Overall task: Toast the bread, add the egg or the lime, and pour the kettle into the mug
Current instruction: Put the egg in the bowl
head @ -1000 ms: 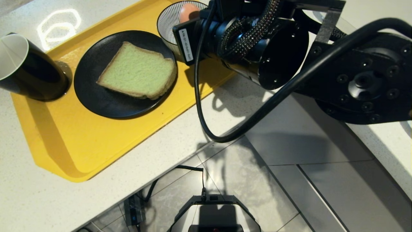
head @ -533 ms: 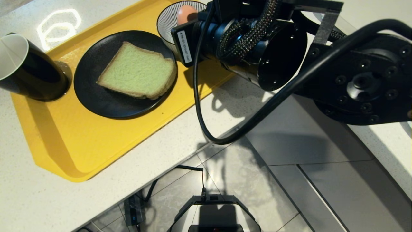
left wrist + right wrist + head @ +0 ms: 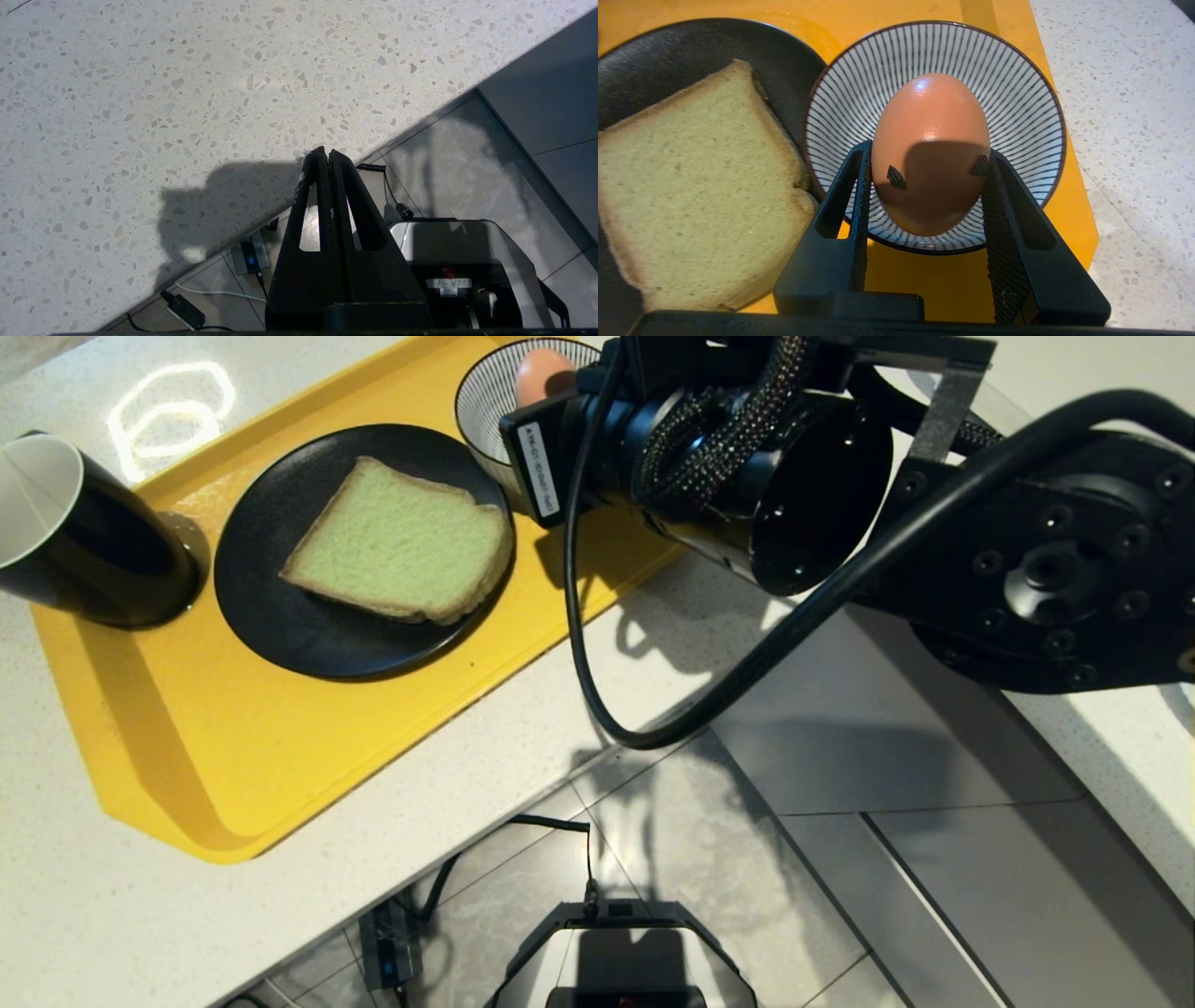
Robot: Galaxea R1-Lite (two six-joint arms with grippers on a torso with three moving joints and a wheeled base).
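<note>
Nothing moves since before: your right gripper point(image 3: 927, 179) still grips the egg point(image 3: 930, 149) over the bowl point(image 3: 1017, 93), left gripper point(image 3: 327, 156) clenched empty.

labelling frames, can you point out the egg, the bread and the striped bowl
egg point(image 3: 930, 140), right wrist view, upper middle of the shell
bread point(image 3: 401, 543), head view, middle of the green crumb
striped bowl point(image 3: 1017, 93), right wrist view, inner wall

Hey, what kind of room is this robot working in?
Probably a kitchen: a speckled stone counter over a tiled floor, with bread on a black plate and a mug on a yellow tray.
</note>
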